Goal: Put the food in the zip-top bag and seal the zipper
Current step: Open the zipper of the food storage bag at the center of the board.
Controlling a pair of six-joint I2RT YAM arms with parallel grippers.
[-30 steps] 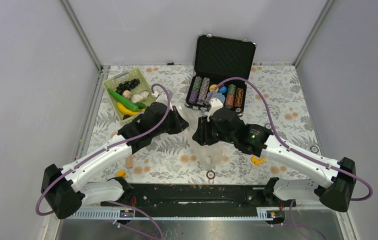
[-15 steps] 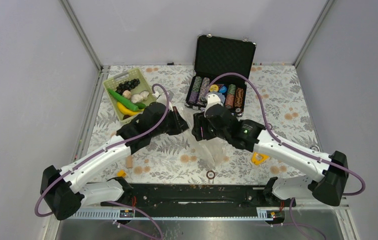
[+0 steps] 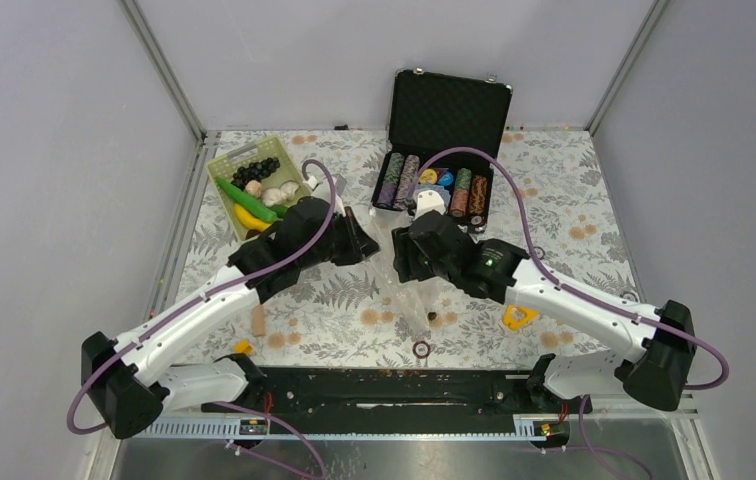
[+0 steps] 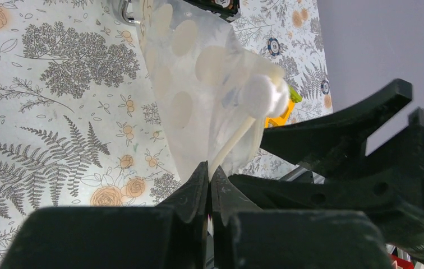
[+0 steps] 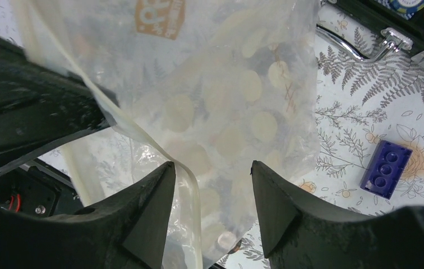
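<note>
Bag (image 3: 416,292) hangs in the middle of the top view, between my two grippers, and its lower end reaches down toward the bottom of the table (image 3: 574,170). The left gripper (image 4: 209,175) is pressed together on the zipper (image 4: 233,140). In its wrist view the pale strip runs down from the bag and goes in between the two tips, with no gap. I think it holds this edge so that the mouth does not fall flat.

The right gripper (image 5: 212,208) has its fingers well apart, and the dotted film lies between them without being pinched (the strip passes just beside the finger on the left of that frame). My judgement is that it is placed there to take the other lip, so that the two arms can pull the mouth wide.

The food (image 3: 257,190) is not in the bag as far as I can see. The pieces lie in the basket (image 3: 216,163) in the upper left of the top view, apart from both arms. A white spot (image 4: 261,94) shows through the film in the left wrist view, and I cannot tell what it is.

So I judge the task to be in its first part: opening, then carrying the pieces, then closing. The film looks thin and slippery. The right fingers should close on one lip only, not on both layers, otherwise my own grip will shut the mouth.
</note>
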